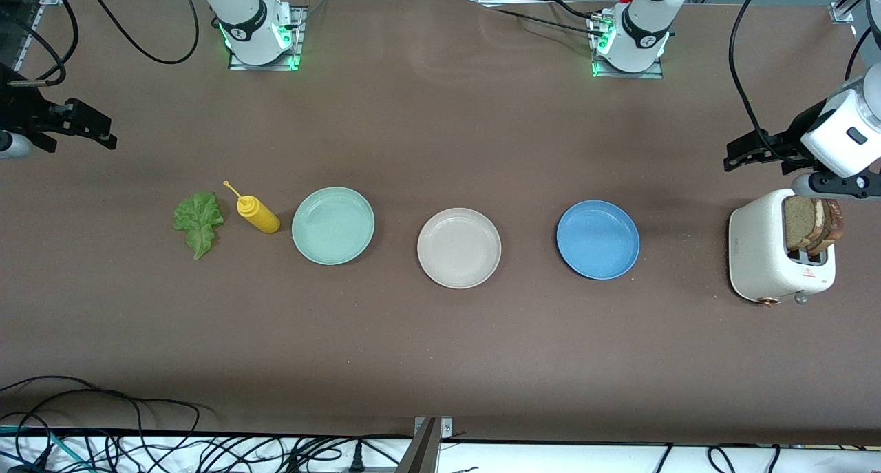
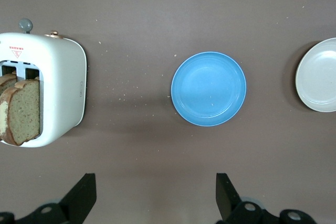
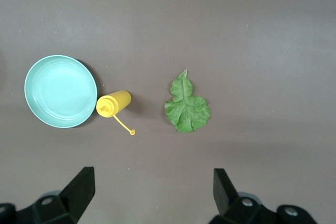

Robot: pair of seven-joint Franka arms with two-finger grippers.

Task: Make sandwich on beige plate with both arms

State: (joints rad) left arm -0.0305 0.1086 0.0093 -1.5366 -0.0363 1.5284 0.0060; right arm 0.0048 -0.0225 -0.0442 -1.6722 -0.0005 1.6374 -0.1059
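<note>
Nothing is assembled yet: brown matte table [image 1: 440, 363], bearing all items in a row across its middle. Two white jointed arms, both waiting aloft at the table's ends: left gripper [image 2: 156, 198] hangs over bare table near the toaster, fingers wide apart and empty; right gripper [image 3: 152, 195] hangs over bare table near the lettuce, fingers likewise apart and empty. White two-slot toaster [image 1: 771, 259], at the left arm's end, holding two square slices of brown wholegrain bread [image 1: 812, 224] upright in its slots. Three round shallow plates: blue plate [image 1: 597, 239] nearest the toaster; beige plate [image 1: 459, 247], the task's target, at the row's centre and bare; mint-green plate [image 1: 333, 225] toward the right arm's end. Ruffled green lettuce leaf [image 1: 199, 221], lying flat, well apart from the beige plate. Yellow squeeze bottle [image 1: 257, 213], apparently on its side, between leaf and mint-green plate. Step in hand, by judgement: the opening one. Next move likely calls for the left gripper to descend over the toaster and draw out a slice, carrying it past the blue plate.
</note>
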